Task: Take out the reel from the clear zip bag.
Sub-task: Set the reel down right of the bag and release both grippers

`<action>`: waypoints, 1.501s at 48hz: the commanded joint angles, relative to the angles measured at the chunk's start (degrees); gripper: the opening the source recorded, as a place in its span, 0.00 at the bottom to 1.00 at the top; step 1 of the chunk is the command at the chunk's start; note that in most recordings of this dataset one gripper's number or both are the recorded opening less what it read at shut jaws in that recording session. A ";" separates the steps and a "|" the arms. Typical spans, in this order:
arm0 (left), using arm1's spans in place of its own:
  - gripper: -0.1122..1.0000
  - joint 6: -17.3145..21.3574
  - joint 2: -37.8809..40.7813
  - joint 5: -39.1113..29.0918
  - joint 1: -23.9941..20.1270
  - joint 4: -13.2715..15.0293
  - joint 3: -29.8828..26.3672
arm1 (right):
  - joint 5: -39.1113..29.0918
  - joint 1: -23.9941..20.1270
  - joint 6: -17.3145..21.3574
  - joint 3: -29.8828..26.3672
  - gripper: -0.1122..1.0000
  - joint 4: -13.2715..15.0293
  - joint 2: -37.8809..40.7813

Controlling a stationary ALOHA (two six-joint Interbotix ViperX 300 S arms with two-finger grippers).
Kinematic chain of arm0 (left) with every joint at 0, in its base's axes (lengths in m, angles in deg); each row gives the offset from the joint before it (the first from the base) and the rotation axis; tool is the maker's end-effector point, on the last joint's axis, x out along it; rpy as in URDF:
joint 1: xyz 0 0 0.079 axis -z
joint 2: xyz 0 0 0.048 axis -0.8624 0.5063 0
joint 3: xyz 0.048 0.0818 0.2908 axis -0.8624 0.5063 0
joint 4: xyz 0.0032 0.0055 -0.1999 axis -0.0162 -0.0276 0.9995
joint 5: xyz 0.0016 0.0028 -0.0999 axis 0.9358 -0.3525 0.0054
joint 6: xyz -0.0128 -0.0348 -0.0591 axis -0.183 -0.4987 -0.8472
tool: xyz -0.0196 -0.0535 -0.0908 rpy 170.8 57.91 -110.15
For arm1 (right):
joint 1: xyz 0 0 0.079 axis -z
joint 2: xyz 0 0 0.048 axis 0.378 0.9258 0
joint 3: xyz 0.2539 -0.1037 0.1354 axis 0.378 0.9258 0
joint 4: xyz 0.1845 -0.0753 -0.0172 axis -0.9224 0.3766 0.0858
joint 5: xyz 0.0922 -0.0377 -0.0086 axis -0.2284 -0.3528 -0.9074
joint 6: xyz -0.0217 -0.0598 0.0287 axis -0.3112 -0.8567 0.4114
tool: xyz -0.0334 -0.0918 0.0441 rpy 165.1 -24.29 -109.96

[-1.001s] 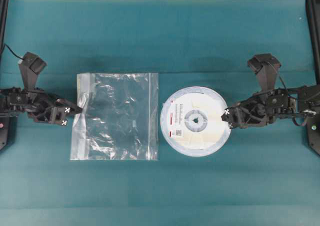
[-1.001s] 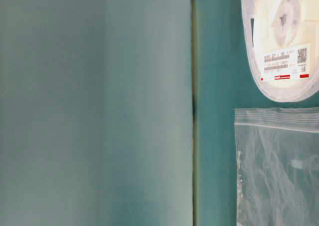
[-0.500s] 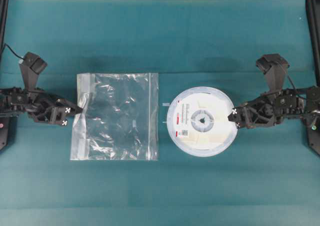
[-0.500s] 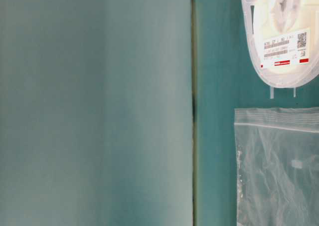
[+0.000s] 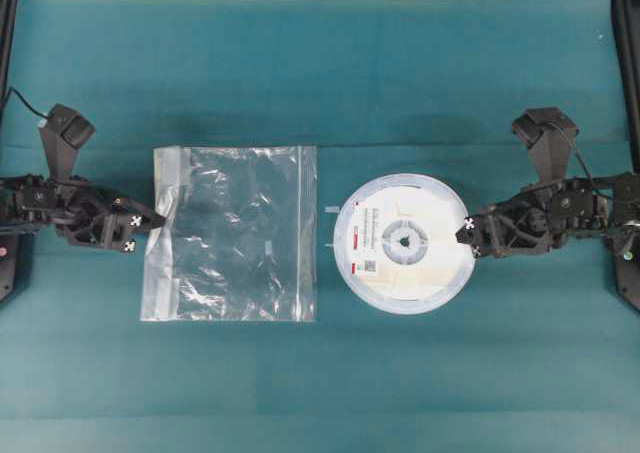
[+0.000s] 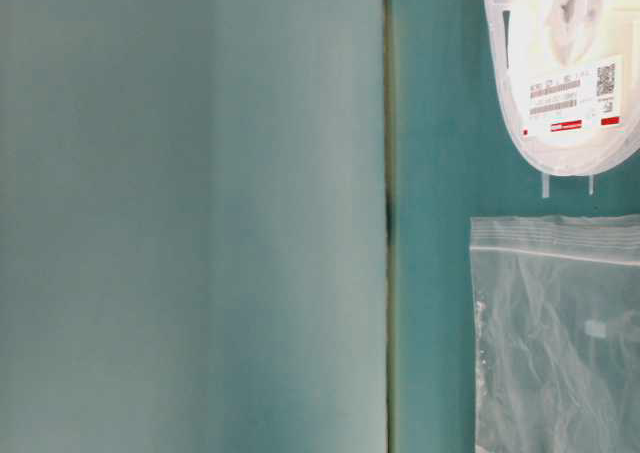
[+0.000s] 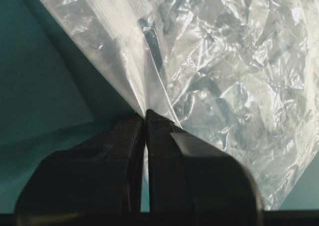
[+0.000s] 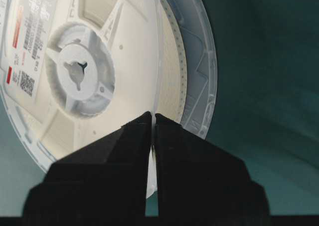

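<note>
Overhead exterior view: one reel (image 5: 404, 243) lies flat on the teal surface (image 5: 330, 63), wholly outside the one clear zip bag (image 5: 235, 233), which lies flat just beside the reel with a narrow strip of bare cloth between them. The reel's label with its red strip faces the bag. On the reel's side away from the bag, the right pincer (image 5: 468, 236) is clenched on the reel's rim; the right wrist view shows the two black jaws pressed together on the thin white flange, the hub and spokes beyond them. On the bag's side away from the reel, the left pincer (image 5: 134, 233) is clenched on the bag's edge; the left wrist view shows crinkled film drawn up into the shut jaws, with a whitish strip running off from them. Two arms, two pincers, one bag, one reel are in sight. Only the table-level view shows a pale blue-green panel (image 6: 190, 213) meeting the surface at a dark seam; two small clear tabs (image 6: 567, 184) lie on the cloth between reel and bag.
</note>
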 commanded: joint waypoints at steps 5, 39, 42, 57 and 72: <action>0.11 1.05 -0.53 0.09 0.18 -0.18 -0.53 | 0.53 0.09 0.26 -0.18 0.23 0.09 -0.53; 0.14 4.13 -1.32 0.09 0.18 -0.26 -1.05 | -3.96 0.18 -0.26 -1.67 0.92 1.41 -4.48; 0.20 4.13 -1.32 0.09 0.18 -0.26 -1.23 | -5.98 0.09 -0.26 -2.11 0.92 2.02 -5.54; 0.91 4.13 -1.32 -1.14 0.18 -0.26 -1.32 | -10.63 0.09 -0.26 -3.34 0.92 5.19 -9.23; 0.95 4.39 -4.57 -5.54 0.18 -0.26 -0.79 | -10.72 -0.26 -0.26 -4.92 0.92 8.09 -10.81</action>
